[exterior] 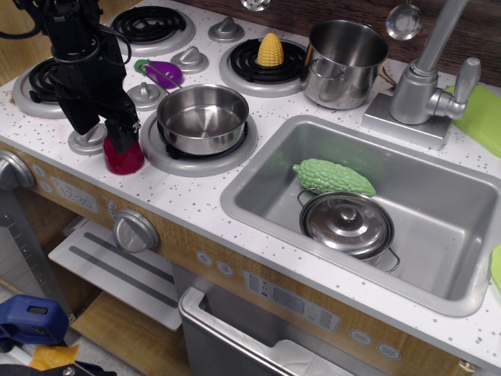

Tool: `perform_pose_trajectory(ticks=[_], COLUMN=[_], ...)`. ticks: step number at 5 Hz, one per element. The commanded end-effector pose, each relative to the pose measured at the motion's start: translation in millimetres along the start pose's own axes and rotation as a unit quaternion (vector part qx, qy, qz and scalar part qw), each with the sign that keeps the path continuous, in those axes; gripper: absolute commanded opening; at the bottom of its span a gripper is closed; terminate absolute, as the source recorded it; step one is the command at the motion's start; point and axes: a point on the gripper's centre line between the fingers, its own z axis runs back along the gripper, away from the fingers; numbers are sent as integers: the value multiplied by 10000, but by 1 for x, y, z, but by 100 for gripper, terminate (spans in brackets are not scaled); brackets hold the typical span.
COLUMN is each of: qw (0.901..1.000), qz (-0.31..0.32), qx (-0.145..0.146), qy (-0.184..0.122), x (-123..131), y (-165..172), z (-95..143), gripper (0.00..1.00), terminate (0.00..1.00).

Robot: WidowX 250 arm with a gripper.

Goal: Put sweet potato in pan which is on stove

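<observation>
- Sweet potato — dark red glossy lump, sitting on the white speckled stove near its front edge, just left of the pan's burner ring. You have not yet got it into the pan.
- Gripper — black, coming down from the upper left and set on top of the sweet potato. One dark finger overlaps its upper part. You cannot tell from this view whether the jaws are pinching the lump or only spread around it; the contact is hidden by the finger itself.
- Pan — shallow shiny steel, seated on the front burner, bowl empty. It lies just beside the sweet potato, to its right.
- Eggplant — purple with a green stem, lying between the knobs behind the pan; not your item.
- Corn — yellow, upright on the rear burner; not your item.
- Tall steel pot — at the back by the faucet, empty as far as you can see.
- Sink — holds a green bumpy vegetable and a lidded pot, touching or nearly so.
- Progress, as a judgement — early stage. The reach looks done and the grasp is unconfirmed; lifting, carrying the short way right and releasing over the pan are all left to you.
</observation>
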Motion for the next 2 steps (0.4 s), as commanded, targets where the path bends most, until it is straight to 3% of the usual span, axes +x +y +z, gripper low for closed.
perform_pose_trajectory(ticks=[1,2], qw=[10000,9998], qz=[0,-169], qx=[0,-103], qy=[0,-97], x=[0,13], y=[0,7], z=[0,-6], gripper=[100,100], terminate=[0,0])
